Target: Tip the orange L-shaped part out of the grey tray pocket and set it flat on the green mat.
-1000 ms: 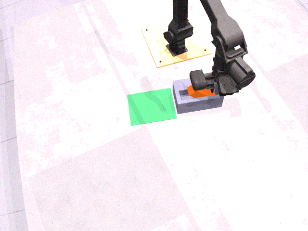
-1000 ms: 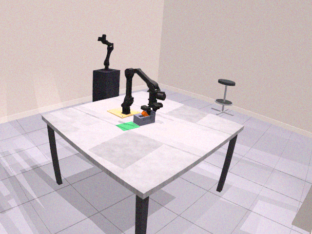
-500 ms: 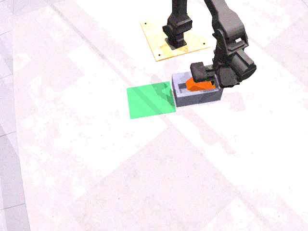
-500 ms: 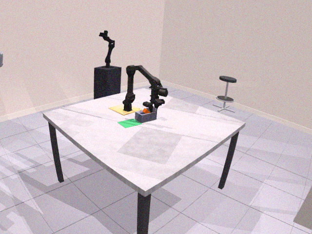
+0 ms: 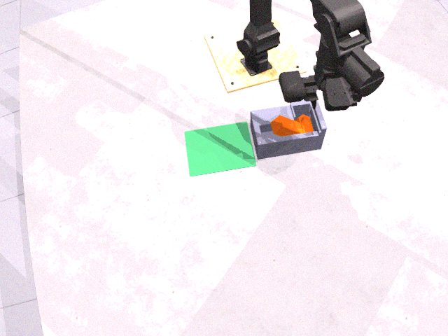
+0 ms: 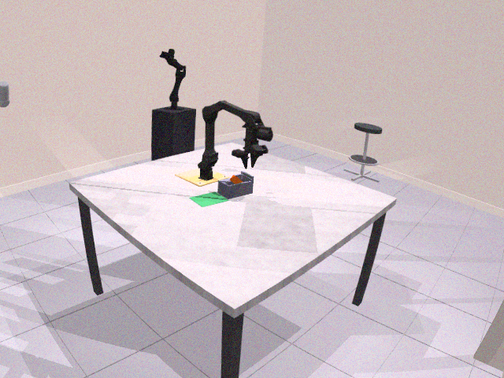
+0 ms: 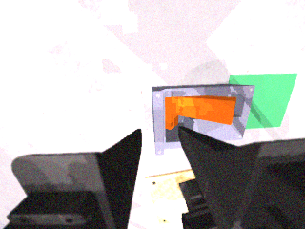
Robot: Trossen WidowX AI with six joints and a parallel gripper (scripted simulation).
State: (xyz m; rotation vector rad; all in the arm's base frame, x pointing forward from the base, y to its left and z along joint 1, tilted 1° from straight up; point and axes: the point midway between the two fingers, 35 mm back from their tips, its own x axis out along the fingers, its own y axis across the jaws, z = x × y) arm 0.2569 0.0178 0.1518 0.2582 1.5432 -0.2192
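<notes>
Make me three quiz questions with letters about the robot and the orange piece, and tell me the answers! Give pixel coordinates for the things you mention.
1. Where is the orange part (image 5: pixel 285 125) (image 6: pixel 235 179) (image 7: pixel 205 108)?
A) on the green mat
B) in the tray
C) on the stool

2. What colour is the mat?
A) green
B) red
C) blue

3. How is the gripper (image 6: pixel 249 166) (image 7: pixel 159 132)?
A) pinching the orange part
B) pressing on the mat
C) apart from the part, holding nothing

Answers:
1 B: the grey tray's (image 5: pixel 289 147) (image 6: pixel 235 190) (image 7: pixel 159 119) walls surround it.
2 A: the mat (image 5: pixel 213 155) (image 6: pixel 205 199) (image 7: pixel 276 95) beside the tray is green.
3 C: its fingertips hang above the tray with a gap between them.
</notes>
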